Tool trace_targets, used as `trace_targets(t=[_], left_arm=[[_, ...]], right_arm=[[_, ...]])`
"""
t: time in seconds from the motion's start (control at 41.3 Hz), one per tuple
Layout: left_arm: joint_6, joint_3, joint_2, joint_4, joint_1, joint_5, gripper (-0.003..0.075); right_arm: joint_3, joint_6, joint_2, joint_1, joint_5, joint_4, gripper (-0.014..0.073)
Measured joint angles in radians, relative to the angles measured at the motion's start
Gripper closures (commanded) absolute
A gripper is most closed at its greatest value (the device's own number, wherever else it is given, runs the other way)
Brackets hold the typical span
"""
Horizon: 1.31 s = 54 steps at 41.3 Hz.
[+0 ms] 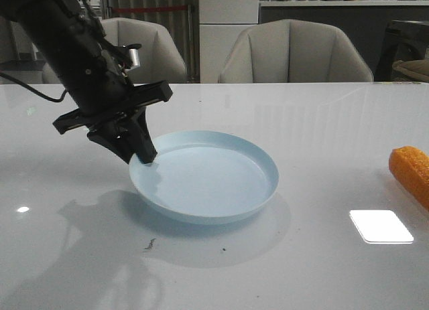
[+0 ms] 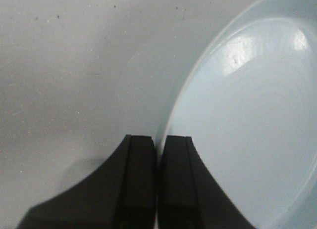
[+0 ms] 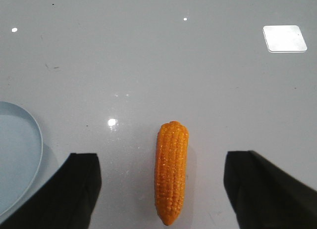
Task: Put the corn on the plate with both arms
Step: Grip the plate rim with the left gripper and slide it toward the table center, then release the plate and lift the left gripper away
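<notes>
The pale blue plate [image 1: 208, 179] sits in the middle of the white table. My left gripper [image 1: 144, 156] is shut on the plate's left rim; in the left wrist view the rim [image 2: 168, 120] runs between the two closed black fingers [image 2: 139, 179]. The orange corn [image 1: 412, 171] lies on the table at the right edge of the front view, apart from the plate. In the right wrist view the corn [image 3: 171, 170] lies lengthwise midway between my right gripper's [image 3: 163, 164] wide-open fingers, touching neither; the plate's edge [image 3: 37, 140] shows to one side. The right arm is out of the front view.
Two beige chairs [image 1: 295, 52] stand behind the table's far edge. A bright light reflection [image 1: 381, 226] lies on the glossy table [image 1: 301, 122] near the front right.
</notes>
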<state>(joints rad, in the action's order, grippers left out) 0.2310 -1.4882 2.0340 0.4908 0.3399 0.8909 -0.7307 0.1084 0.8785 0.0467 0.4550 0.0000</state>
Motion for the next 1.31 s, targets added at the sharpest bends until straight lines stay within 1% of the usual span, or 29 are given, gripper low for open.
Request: trace_targets(t=[0.024,0.097,0.169,0.194,0.266,0.315,0.435,0.629,0.774,0.895,0.992,1.113,1.21,1.306], left_arm=[[0.003,0.000,0.000,0.000,0.000,-0.002,0.0566],[0.011,0.000,0.000,0.000,0.000,-0.004,0.0468],[0.014,0.000,0.000,-0.007,0.000,-0.004,0.0338],[0.014,0.000,0.000,-0.009,0.000,-0.004,0.0283],[0.015,0.000,0.000,-0.013,0.000,-0.004,0.0171],[0.015,0.000,0.000,-0.013,0.000,-0.010,0.0140],[0.024,-0.015,0.000,-0.013,0.000,0.000,0.0139],[0.122,-0.093,-0.014,-0.020,0.000,0.031,0.0139],[0.137,-0.165,-0.080,-0.061,-0.002,0.019,0.0139],[0.143,-0.188,-0.177,-0.104,-0.035,0.003,0.0139],[0.128,-0.190,-0.269,-0.164,-0.085,0.006,0.0139],[0.120,-0.190,-0.378,-0.215,-0.178,0.031,0.0139],[0.119,-0.184,-0.470,-0.227,-0.272,0.041,0.0139],[0.119,-0.141,-0.565,-0.255,-0.367,0.029,0.0139]], right_arm=[[0.000,0.000,0.000,0.000,0.000,0.000,-0.0021],[0.000,0.000,0.000,0.000,0.000,0.000,-0.0021],[0.000,0.000,0.000,0.000,0.000,0.000,-0.0021],[0.000,0.000,0.000,0.000,0.000,0.000,-0.0021],[0.000,0.000,0.000,0.000,0.000,0.000,-0.0021],[0.000,0.000,0.000,0.000,0.000,0.000,-0.0021],[0.000,0.000,0.000,0.000,0.009,0.000,-0.0021],[0.000,0.000,0.000,0.000,0.040,0.000,-0.0021],[0.000,0.000,0.000,0.000,0.042,0.000,-0.0021],[0.000,0.000,0.000,0.000,0.042,0.000,-0.0021],[0.000,0.000,0.000,0.000,0.050,0.000,-0.0021],[0.000,0.000,0.000,0.000,0.082,0.000,-0.0021],[0.000,0.000,0.000,0.000,0.096,0.000,-0.0021],[0.000,0.000,0.000,0.000,0.098,0.000,-0.0021]])
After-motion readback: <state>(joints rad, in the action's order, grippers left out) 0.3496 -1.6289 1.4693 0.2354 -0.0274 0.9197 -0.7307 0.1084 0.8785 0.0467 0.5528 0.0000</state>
